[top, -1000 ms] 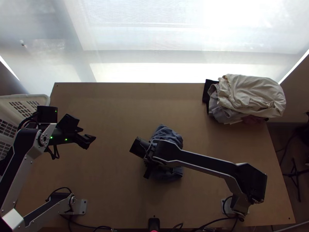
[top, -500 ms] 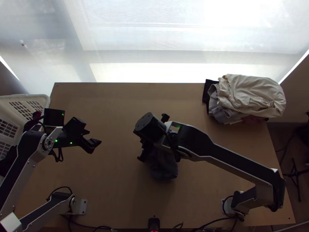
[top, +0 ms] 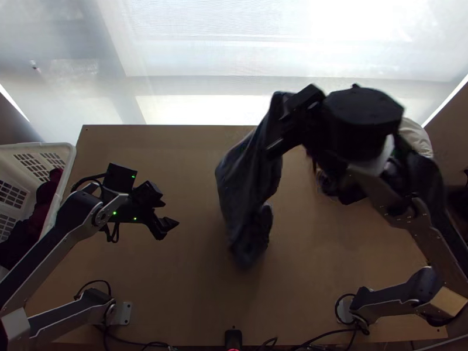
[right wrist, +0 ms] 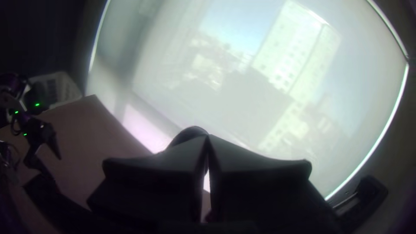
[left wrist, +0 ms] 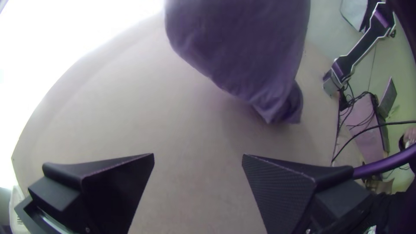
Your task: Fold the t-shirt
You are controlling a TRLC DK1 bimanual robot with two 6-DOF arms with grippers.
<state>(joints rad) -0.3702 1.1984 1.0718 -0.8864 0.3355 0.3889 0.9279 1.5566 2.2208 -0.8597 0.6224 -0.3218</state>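
The top view has the t-shirt (top: 245,181) hanging bunched over the middle of the table (top: 146,146), one end pinched in the right gripper (right wrist: 208,138), so folding looks unstarted — spreading it and making every fold remain. The left gripper (left wrist: 198,156) is empty, its jaws wide apart. I cannot tell which part is pinched or whether the lower end touches the table — and the right arm (top: 447,216) partly hides some cream cloth (top: 416,139).

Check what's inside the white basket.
Dark red cloth and near-black cloth lie in the basket. Whatever is beneath them, or behind the left arm, is covered.
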